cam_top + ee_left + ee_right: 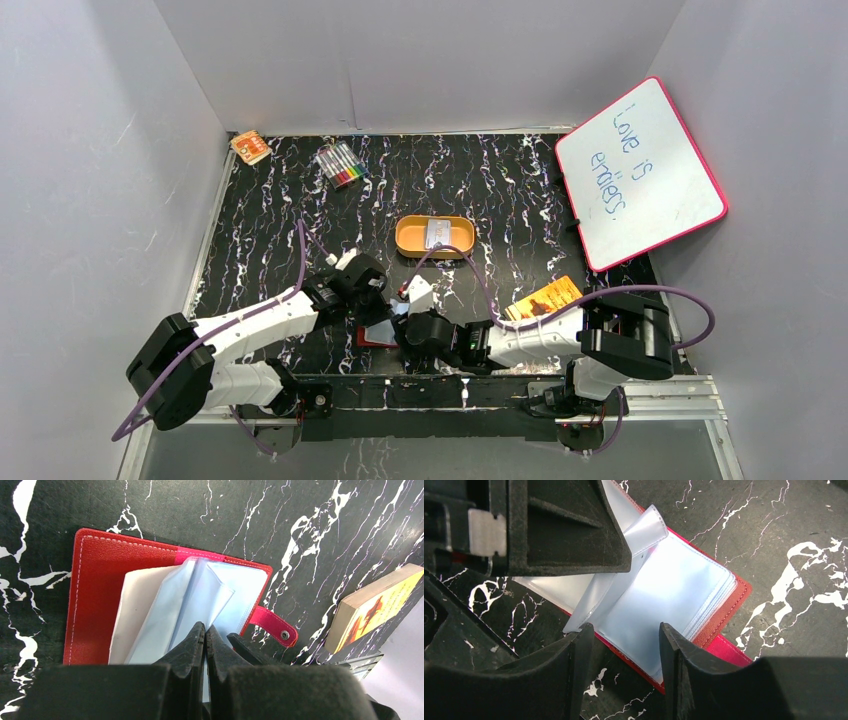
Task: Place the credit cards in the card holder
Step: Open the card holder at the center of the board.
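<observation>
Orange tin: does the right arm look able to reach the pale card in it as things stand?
Likely yes. The right gripper is open and empty over the card holder; the orange tin lies just beyond it, open-topped, its pale card uncovered.
</observation>
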